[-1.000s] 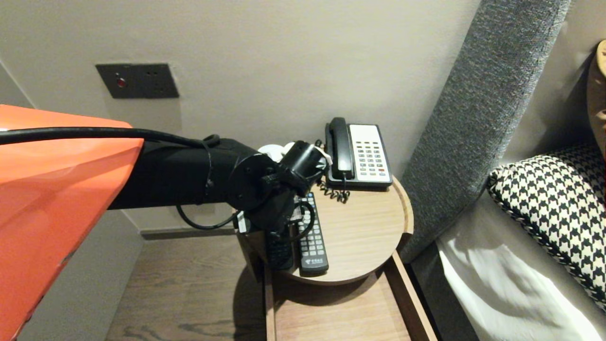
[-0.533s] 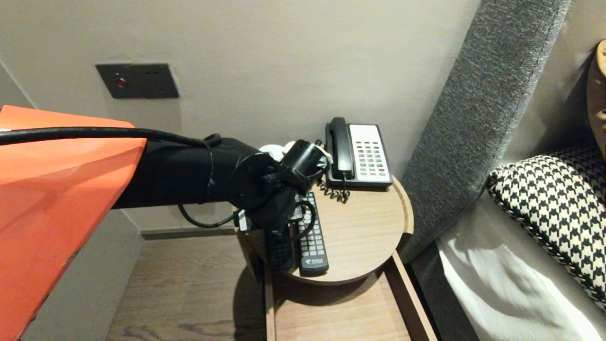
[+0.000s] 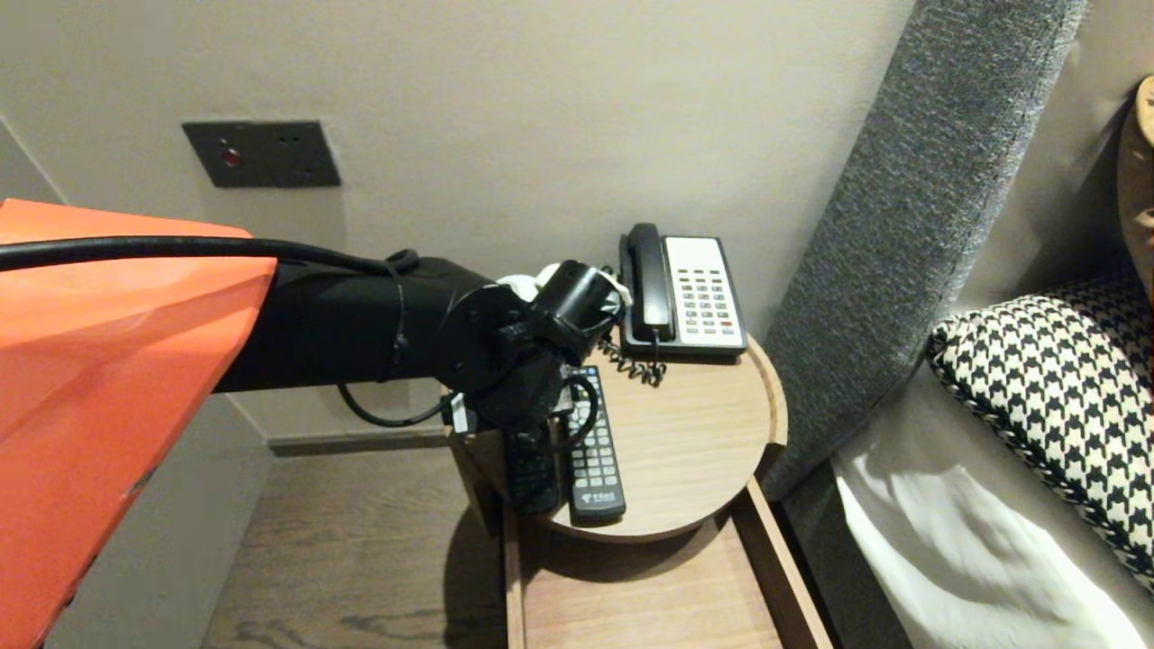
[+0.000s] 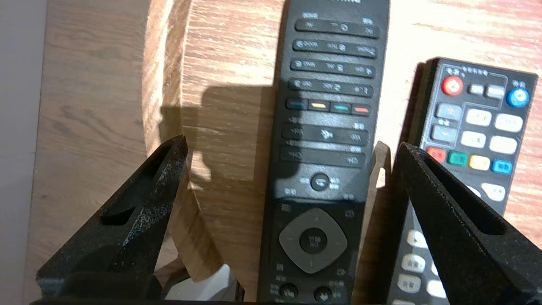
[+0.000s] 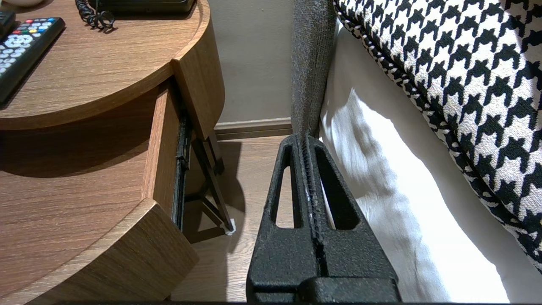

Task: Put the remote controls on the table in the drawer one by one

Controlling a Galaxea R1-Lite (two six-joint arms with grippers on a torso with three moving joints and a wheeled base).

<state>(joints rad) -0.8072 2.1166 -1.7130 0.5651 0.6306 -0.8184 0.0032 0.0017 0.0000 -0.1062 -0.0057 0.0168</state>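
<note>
Left end effector (image 4: 292, 143) points down, released wide astride the black remote (image 4: 326, 127); right end effector (image 5: 305, 140) parked, clenched.

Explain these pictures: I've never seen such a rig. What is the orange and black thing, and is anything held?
It is a two-armed robot. The wide picture is from its head camera, looking down on a round bedside table with a telephone; the orange and black bulk is its left arm. The other two pictures come from cameras behind each arm's fingers. The left gripper stands open over the slim black remote, a finger on each side, next to the remote with coloured buttons. The right gripper is shut, parked beside the bed. Nothing is held.
</note>
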